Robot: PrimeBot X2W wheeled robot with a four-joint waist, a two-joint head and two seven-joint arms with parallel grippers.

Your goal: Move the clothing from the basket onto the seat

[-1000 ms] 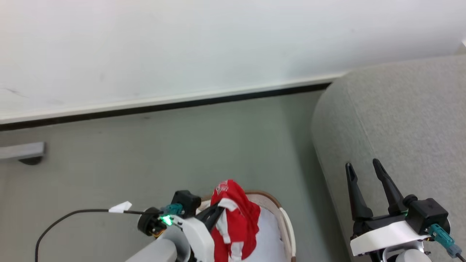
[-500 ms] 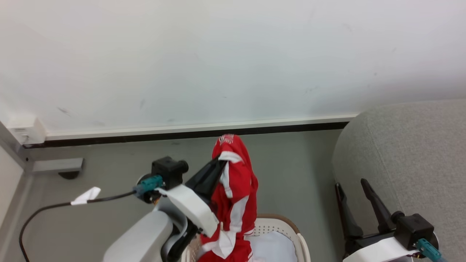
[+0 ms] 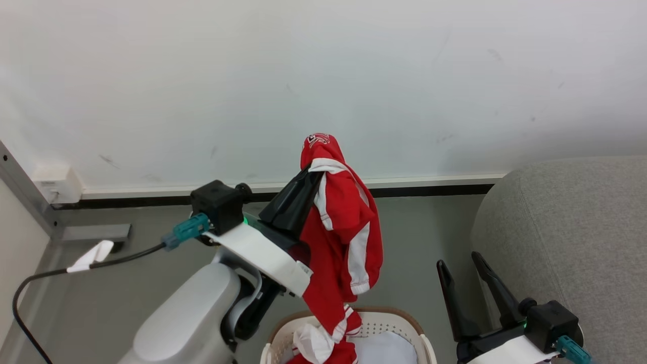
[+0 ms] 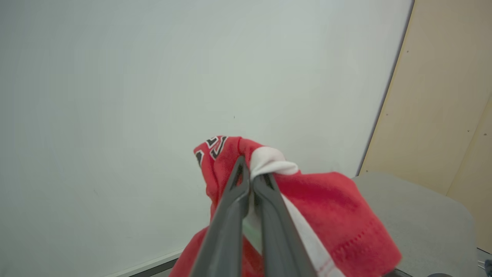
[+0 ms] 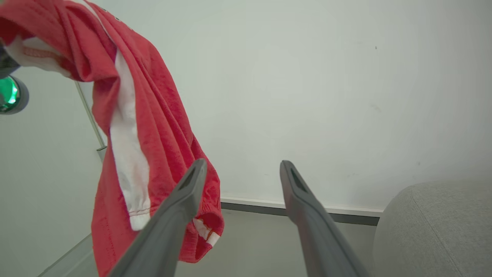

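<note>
My left gripper (image 3: 314, 171) is shut on a red garment with white stripes, the clothing (image 3: 343, 232), and holds it up in the air above the basket (image 3: 412, 328). The fabric hangs down, its lower end still reaching into the cream basket at the bottom of the head view. In the left wrist view the closed fingers (image 4: 246, 184) pinch a fold of the clothing (image 4: 334, 207). My right gripper (image 3: 460, 263) stands open and bare at the lower right, beside the grey seat (image 3: 566, 237). In the right wrist view the clothing (image 5: 134, 115) hangs left of the gripper (image 5: 242, 169).
A white wall (image 3: 323, 76) with a dark baseboard runs behind. Grey floor (image 3: 419, 227) lies between the basket and the seat. A black cable (image 3: 60, 273) trails from my left arm at the left. White cloth (image 3: 384, 351) lines the basket's inside.
My left gripper has lifted the red garment up out of the basket, well above the rim. The head camera has tilted up, showing more wall. The right gripper stays open.
</note>
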